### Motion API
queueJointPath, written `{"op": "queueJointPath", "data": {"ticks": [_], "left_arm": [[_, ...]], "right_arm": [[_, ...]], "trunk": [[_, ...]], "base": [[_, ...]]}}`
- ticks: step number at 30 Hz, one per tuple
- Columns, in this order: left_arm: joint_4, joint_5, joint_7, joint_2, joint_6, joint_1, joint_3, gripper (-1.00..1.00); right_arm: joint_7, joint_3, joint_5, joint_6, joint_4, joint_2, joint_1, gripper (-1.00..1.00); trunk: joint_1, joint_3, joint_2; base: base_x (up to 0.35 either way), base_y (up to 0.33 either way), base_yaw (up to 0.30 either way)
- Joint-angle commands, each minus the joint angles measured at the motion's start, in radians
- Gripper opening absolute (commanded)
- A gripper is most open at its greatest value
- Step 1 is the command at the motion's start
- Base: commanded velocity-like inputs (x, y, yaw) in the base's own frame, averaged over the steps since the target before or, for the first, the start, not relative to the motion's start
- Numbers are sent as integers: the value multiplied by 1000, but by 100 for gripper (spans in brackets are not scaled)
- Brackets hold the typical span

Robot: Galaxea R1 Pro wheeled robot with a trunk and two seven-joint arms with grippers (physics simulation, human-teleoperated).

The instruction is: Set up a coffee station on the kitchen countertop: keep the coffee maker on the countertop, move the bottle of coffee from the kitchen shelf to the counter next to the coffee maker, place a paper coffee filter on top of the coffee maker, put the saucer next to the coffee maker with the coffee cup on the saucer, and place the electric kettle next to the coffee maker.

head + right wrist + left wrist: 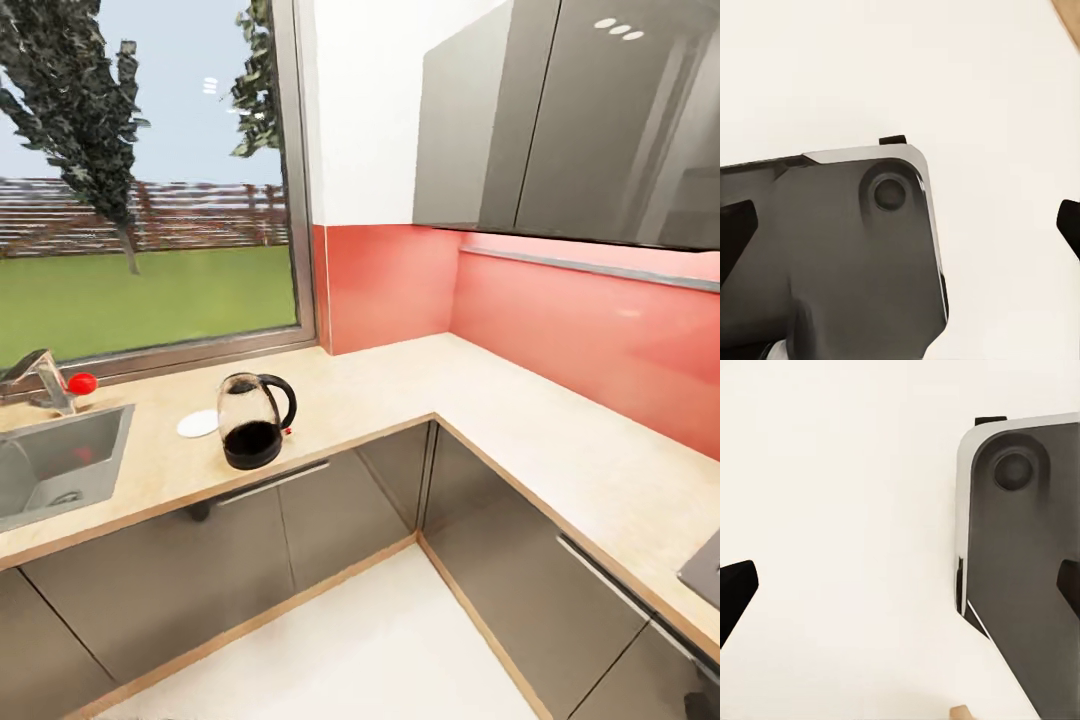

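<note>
On the beige L-shaped counter (520, 420) ahead of us stands the kettle (254, 421), clear-bodied with a black base and handle, upright near the front edge. We can read no brand, label or writing on it or anywhere else. Just beside it, toward the window (150, 170), lies a small white disc (198, 424); we cannot tell whether it is the saucer or a filter. To the left sits a steel sink (60, 460) with a faucet (40, 378) bearing a red knob (82, 383). A coral backsplash (590, 340) runs behind the counter, grey wall cabinets (570, 110) hang above, and grey base cabinets (250, 560) stand over a white floor (370, 650). Outside the window we see grass, a tree and a fence.

Our wrist cameras both look down at the white floor and our dark base (1020, 570). The left gripper (900, 592) has its dark fingertips (735, 592) spread far apart, holding nothing. The right gripper (900, 240) likewise has its fingertips (733, 236) wide apart and empty.
</note>
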Motion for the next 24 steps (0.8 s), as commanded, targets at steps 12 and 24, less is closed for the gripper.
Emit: {"op": "queueJointPath", "data": {"ticks": [12,24], "left_arm": [[1,9,2,0,-3,-1,-9,100],[1,9,2,-1,-2,-1,-9,100]], "right_arm": [[2,-1,-10,-5,0,0,-1,100],[2,-1,-10,-5,0,0,-1,100]], "trunk": [[1,1,-2],[1,13,-2]], "base": [[21,-1,271],[0,0,222]]}}
